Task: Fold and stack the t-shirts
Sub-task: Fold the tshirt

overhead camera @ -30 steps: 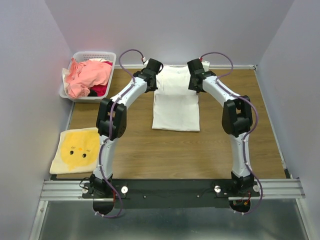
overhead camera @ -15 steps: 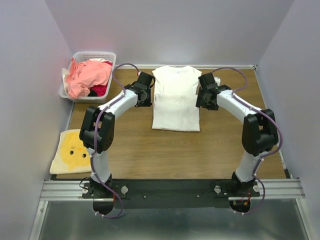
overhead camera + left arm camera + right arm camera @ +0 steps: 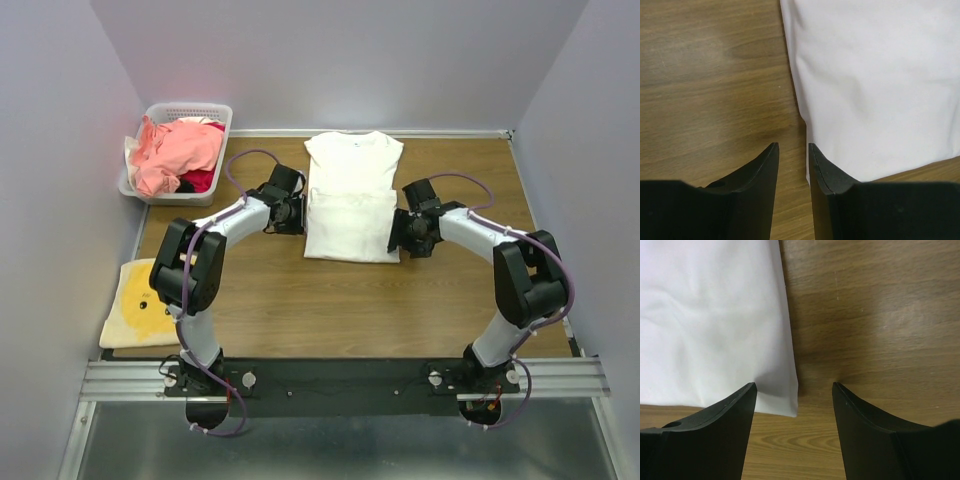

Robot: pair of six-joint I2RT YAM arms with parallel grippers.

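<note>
Either side of the folded white t-shirt (image 3: 352, 200), I see both grippers.
Left gripper (image 3: 793, 145) narrowly parted beside its near-left corner; right gripper (image 3: 794, 384) wide apart, straddling its near-right corner; neither grips.

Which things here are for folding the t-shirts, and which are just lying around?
For the job: partly folded white cotton t-shirt; crumpled salmon-pink and red tees.
Just lying about: white plastic lattice basket holding them; flat yellow cloth, maybe a folded tee.
</note>
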